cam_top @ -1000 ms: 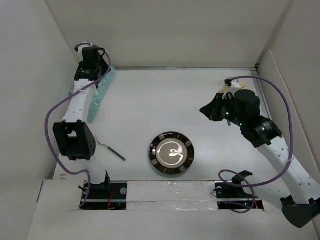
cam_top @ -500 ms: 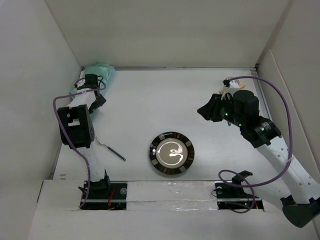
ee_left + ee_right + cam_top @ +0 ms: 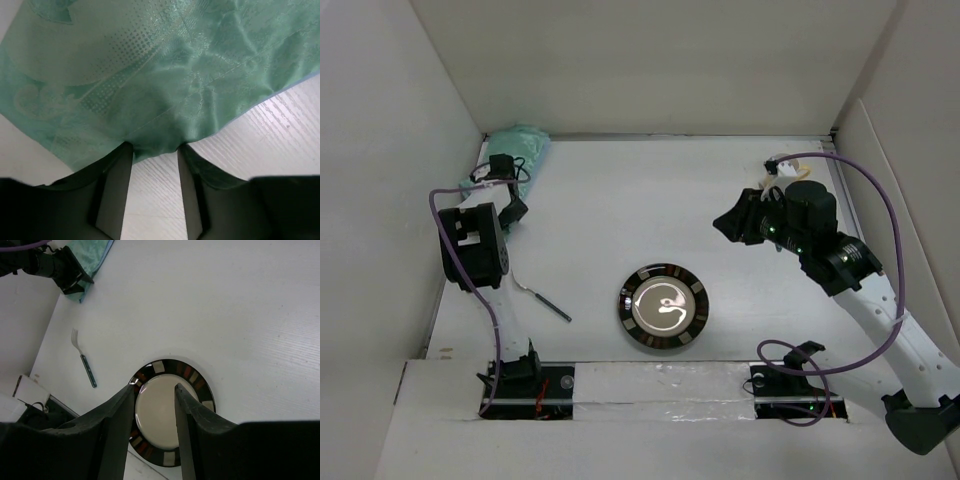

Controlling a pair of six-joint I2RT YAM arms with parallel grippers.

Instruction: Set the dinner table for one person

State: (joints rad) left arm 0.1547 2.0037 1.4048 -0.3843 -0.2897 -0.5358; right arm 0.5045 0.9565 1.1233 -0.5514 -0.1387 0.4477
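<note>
The mint-green placemat (image 3: 517, 145) lies crumpled in the back-left corner of the white dinner table (image 3: 620, 200). My left gripper (image 3: 505, 167) is low beside it. In the left wrist view the jaws (image 3: 154, 147) are open, with the placemat's edge (image 3: 150, 75) lying over the fingertips and bare table between them. The plate (image 3: 663, 307), cream with a dark patterned rim, sits near the front centre. A fork (image 3: 545, 300) with a dark handle lies to its left. My right gripper (image 3: 730, 222) hovers open and empty, above and to the right of the plate (image 3: 172, 412).
White walls enclose the table at the back and on both sides. The left wall is close to the placemat and my left arm. Purple cables loop off both arms. The fork (image 3: 84, 362) and placemat (image 3: 90, 255) also show in the right wrist view.
My left arm has drawn back from high at the back wall. The placemat still lies in a heap in the corner. My right gripper has begun to open.
</note>
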